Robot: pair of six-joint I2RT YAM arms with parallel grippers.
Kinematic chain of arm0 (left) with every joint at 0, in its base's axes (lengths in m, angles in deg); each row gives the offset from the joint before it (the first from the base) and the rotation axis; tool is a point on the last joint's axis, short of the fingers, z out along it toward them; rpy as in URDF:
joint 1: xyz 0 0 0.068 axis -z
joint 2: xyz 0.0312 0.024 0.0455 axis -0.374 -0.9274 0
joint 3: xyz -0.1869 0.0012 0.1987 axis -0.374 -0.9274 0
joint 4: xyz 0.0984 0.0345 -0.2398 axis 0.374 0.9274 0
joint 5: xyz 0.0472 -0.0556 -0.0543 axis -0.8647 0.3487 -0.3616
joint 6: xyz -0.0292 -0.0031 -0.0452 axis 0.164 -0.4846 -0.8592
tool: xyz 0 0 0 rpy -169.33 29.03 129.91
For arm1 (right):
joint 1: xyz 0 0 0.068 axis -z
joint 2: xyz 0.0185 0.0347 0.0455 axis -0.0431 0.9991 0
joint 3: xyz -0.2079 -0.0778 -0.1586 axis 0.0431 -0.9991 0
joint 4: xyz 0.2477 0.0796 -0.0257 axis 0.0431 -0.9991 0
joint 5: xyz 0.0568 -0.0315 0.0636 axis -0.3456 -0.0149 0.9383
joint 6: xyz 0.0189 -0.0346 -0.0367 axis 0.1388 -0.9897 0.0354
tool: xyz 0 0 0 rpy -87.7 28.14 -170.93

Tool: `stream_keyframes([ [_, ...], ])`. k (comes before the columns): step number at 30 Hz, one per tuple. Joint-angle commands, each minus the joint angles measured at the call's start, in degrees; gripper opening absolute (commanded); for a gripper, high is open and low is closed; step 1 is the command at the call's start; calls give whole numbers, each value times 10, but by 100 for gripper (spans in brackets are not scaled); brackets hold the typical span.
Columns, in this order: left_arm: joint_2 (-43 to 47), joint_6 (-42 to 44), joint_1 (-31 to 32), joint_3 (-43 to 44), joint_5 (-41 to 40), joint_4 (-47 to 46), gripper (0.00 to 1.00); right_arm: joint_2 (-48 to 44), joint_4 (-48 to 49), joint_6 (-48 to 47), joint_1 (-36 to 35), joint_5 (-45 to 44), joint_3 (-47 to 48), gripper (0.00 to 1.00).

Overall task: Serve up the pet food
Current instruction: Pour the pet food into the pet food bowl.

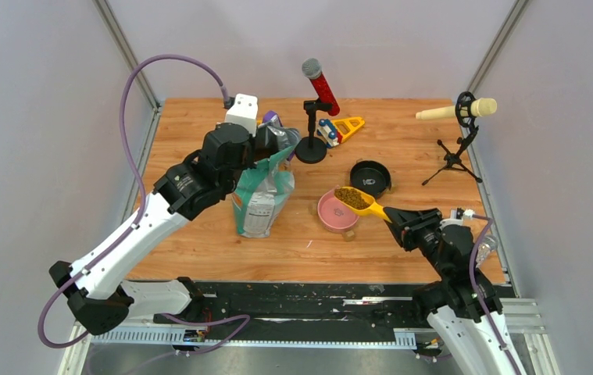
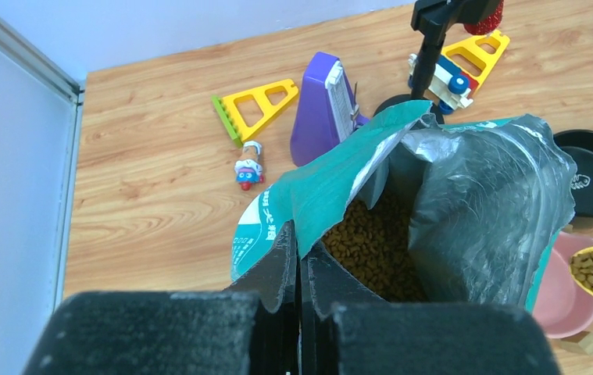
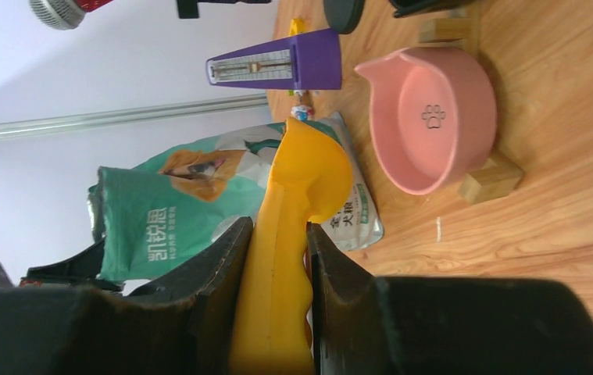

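A teal-green bag (image 1: 262, 195) stands open near the table's middle, with brown pet food (image 2: 371, 246) showing inside it. My left gripper (image 2: 301, 262) is shut on the bag's torn rim and holds it upright. My right gripper (image 3: 277, 242) is shut on the handle of a yellow scoop (image 1: 359, 201). The scoop is full of pet food (image 1: 348, 196) and hangs over the pink bowl (image 1: 334, 212). The bowl (image 3: 430, 117) looks empty in the right wrist view, where the scoop (image 3: 301, 187) shows from below.
A black bowl (image 1: 370, 176) sits behind the pink one. A red microphone on a stand (image 1: 313, 117), a purple metronome (image 2: 326, 105), yellow toy pieces (image 1: 348, 126) and a cream microphone on a tripod (image 1: 457, 133) stand at the back.
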Motion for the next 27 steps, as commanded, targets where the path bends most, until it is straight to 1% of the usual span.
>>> stream_keyframes([
  [1, 25, -17, 3, -13, 15, -16, 0, -27, -11, 13, 3, -33, -20, 0],
  [5, 22, -17, 3, -17, 22, -23, 0, -24, -21, 11, 3, -41, -38, 0],
  [9, 25, -13, 3, -24, 46, -33, 0, 0, -23, -15, 3, -49, -29, 0],
  [14, 51, -10, 3, -61, 127, -74, 0, 41, -23, -62, 3, -66, -8, 0],
  [16, 60, -17, 3, -77, 147, -91, 0, 60, -23, -74, 3, -65, 0, 0],
  [20, 73, -41, 3, -100, 141, -117, 0, 92, -22, -99, 3, -66, 18, 0],
  [23, 82, -61, 3, -120, 144, -155, 0, 106, -22, -120, 3, -68, 36, 0],
  [25, 85, -70, 3, -130, 156, -167, 0, 113, -23, -138, 3, -71, 49, 0],
  [27, 87, -78, 3, -132, 151, -172, 0, 122, -23, -156, 3, -73, 59, 0],
])
